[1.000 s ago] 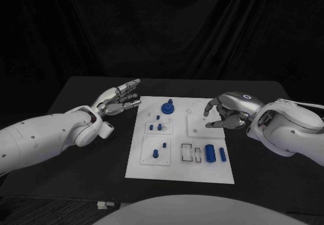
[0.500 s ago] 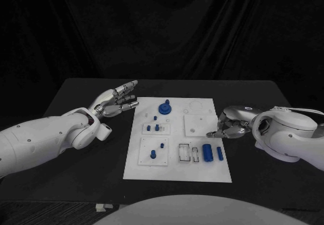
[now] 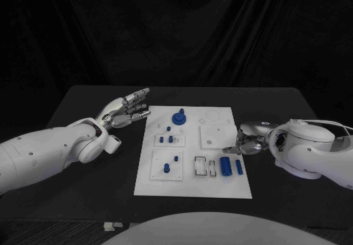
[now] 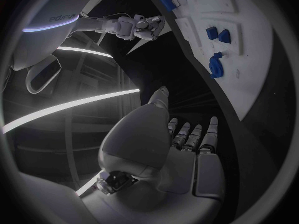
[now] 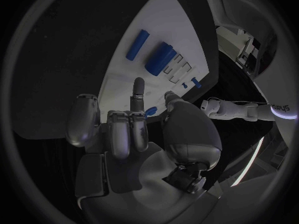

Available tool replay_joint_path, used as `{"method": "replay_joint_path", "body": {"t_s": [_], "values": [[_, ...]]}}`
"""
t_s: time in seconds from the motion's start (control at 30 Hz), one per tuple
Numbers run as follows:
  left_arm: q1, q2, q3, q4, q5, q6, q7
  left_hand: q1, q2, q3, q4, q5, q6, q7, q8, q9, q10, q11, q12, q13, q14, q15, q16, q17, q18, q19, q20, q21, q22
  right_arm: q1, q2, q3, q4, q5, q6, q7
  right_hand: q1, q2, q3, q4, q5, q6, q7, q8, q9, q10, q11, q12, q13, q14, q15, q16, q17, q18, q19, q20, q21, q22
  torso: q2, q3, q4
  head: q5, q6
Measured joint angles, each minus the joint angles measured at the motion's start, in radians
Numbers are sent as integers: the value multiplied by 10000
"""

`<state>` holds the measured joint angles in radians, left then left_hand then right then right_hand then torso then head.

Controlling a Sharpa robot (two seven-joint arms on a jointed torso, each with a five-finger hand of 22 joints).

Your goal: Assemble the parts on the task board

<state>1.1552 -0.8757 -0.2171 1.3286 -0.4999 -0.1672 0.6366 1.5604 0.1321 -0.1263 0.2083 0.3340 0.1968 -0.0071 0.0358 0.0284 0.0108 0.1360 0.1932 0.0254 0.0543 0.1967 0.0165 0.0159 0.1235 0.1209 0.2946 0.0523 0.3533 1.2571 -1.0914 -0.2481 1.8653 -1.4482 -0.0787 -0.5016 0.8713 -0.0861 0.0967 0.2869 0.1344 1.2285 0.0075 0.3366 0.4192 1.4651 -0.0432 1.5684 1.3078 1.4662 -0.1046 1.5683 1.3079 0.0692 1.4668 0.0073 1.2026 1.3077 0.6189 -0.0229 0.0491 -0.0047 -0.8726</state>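
The right hand's fingers (image 3: 236,148) are curled in toward the palm; in the right wrist view one finger points out straight over the white plate while the others fold in, and nothing sits between them. The right hand (image 3: 249,140) hangs at the task board's (image 3: 193,188) right edge, at about three o'clock from the board's middle, with the fingertips over or at the plate's rim; whether they touch it I cannot tell. The right arm (image 3: 312,153) runs off toward four o'clock.

The left hand's fingers (image 3: 136,97) lie stretched out and a little apart, holding nothing. The left hand (image 3: 125,109) hovers just off the board's far left corner, at about ten o'clock from its middle, apart from the plate. The left arm (image 3: 51,150) leads away toward eight o'clock.

The task board lies flat in the middle of the black table (image 3: 81,102). On it, a blue round part with a peg (image 3: 179,118) stands at twelve o'clock. Small blue pegs (image 3: 168,138) stand in a raised white block left of centre, and further blue pegs (image 3: 171,165) in the block toward seven o'clock. A thick blue cylinder (image 3: 226,166) and a thin blue cylinder (image 3: 239,167) lie side by side at about five o'clock, just below the right hand. A plain white block (image 3: 214,136) sits next to the right hand's fingertips.
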Motion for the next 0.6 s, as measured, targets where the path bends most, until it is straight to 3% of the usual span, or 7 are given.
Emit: {"method": "replay_joint_path", "body": {"t_s": [0.17, 0.37, 0.6], "values": [[-2, 7, 0, -11, 0, 3, -5, 0, 0, 0, 0, 0, 0, 0, 0, 0, 0, 0, 0, 0, 0, 0, 0, 0, 0, 0, 0, 0, 0, -137, 148, 0, -18, 299, 213, -212, 172, 166, 76, -76, 0, 115, -39, -47, 175, 1, -70, 0, -1, -9, -9, 0, 0, 1, 2, -1, 220, 0, -2, -7, 12, -10, 0], [-5, 22, 0, -19, 0, 7, -15, 0, 0, 0, 0, 0, 42, 43, 0, -1, 0, 0, -4, 0, 0, 0, 0, -1, 0, 0, 0, 0, 1, -308, 362, -1, -87, 535, 350, -352, 489, -46, 37, -184, -56, 151, -76, -109, 369, 1, -69, 0, -1, -9, -9, 0, -1, 1, -34, -37, 261, -1, -9, -10, 16, 23, 0], [-6, 29, 0, -25, 0, 18, -35, 0, 0, 0, 0, 0, 72, 72, 0, 12, -37, 36, -5, -1, 0, 0, 30, -1, 0, 0, 0, 0, 1, -445, 549, -1, -266, 673, 489, -467, 555, -112, -30, -167, -243, 151, -75, -200, 506, 1, -69, 0, -2, 23, -46, 0, -1, 3, 1, -72, 248, -2, -9, -9, 14, 79, 0]]}}
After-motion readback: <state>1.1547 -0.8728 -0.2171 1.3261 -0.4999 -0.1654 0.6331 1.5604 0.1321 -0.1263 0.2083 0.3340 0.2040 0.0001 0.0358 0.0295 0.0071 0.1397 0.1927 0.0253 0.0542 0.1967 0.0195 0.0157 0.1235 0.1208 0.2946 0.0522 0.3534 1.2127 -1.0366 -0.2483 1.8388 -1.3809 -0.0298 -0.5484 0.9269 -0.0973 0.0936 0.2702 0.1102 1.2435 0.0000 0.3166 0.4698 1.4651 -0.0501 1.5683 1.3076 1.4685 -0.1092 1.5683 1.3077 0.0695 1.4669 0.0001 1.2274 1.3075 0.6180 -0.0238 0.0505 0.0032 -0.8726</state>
